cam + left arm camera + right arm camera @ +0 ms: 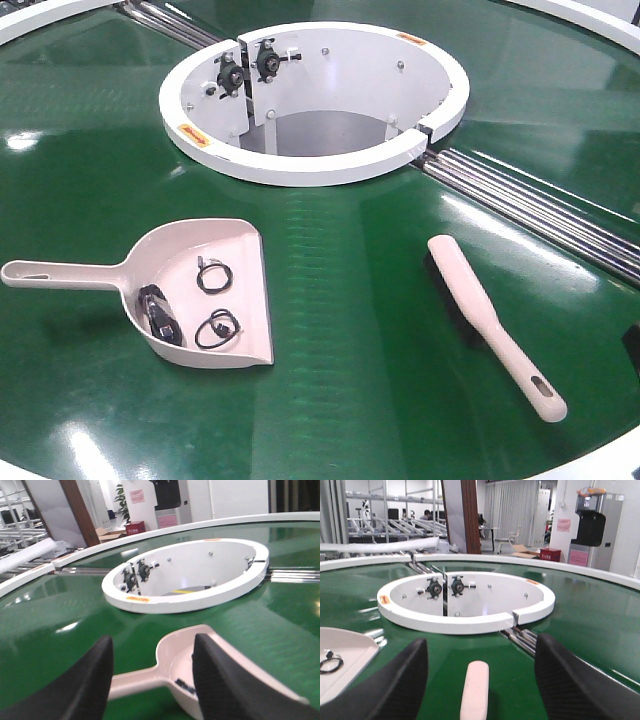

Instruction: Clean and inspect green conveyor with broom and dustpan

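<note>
The green conveyor [340, 300] fills the front view. The dustpan [215, 270] lies on it at the left, handle pointing left, holding black rings and a dark part. The broom [480, 310] lies at the right, its slotted handle end toward the front. Only an edge of my right gripper shows in the front view. My left gripper [152, 680] is open short of the dustpan, not touching it. My right gripper [481, 680] is open, and the broom's end [475, 690] lies below its fingers without contact. The dustpan's corner also shows in the right wrist view [345, 655].
The white inner ring wall [310, 160] with black bearings stands in the middle. Silver metal rollers [530, 205] cross the belt at right and at the back left [170, 25]. The white outer rim [600, 465] runs along the front edge.
</note>
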Motion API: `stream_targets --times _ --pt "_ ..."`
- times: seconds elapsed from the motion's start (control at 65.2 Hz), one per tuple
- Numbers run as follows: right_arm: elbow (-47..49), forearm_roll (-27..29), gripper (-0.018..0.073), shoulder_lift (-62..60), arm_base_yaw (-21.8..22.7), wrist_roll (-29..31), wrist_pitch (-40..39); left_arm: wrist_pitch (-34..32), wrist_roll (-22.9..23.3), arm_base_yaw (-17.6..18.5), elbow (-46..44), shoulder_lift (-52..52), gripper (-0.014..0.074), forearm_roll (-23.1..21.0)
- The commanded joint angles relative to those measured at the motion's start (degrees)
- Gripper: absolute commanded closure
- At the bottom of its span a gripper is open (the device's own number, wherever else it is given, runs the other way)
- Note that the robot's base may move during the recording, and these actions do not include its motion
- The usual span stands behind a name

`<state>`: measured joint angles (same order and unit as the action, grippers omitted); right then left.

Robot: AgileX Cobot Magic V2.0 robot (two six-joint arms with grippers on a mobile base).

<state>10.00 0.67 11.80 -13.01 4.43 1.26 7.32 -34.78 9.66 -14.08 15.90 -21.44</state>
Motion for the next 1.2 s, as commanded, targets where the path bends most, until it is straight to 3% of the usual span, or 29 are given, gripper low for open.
stream_targets --times 0.0,0.138,0.199,0.537,1.181 --pt "1.02 -0.24 0.0183 0.63 0.29 0.32 -5.59 -6.41 0.68 0.24 0.95 -0.21 0.0334 -1.15" --pt "1.02 -0.24 0.0454 0.63 0.29 0.12 -5.72 -6.33 0.68 0.24 0.90 -0.22 0.0589 -7.48" --pt "1.02 -0.11 0.0576 0.63 0.29 0.03 -5.72 -6.39 0.56 0.24 0.90 -0.22 0.0605 -9.14" --pt "1.02 -0.11 0.0568 0.63 0.29 -0.05 -5.71 -12.23 0.51 0.24 0.90 -0.22 0.0604 -9.43" --pt "1.02 -0.11 0.0568 0.63 0.29 -0.05 -5.71 -12.39 0.51 0.24 1.12 -0.22 0.0604 -9.18"
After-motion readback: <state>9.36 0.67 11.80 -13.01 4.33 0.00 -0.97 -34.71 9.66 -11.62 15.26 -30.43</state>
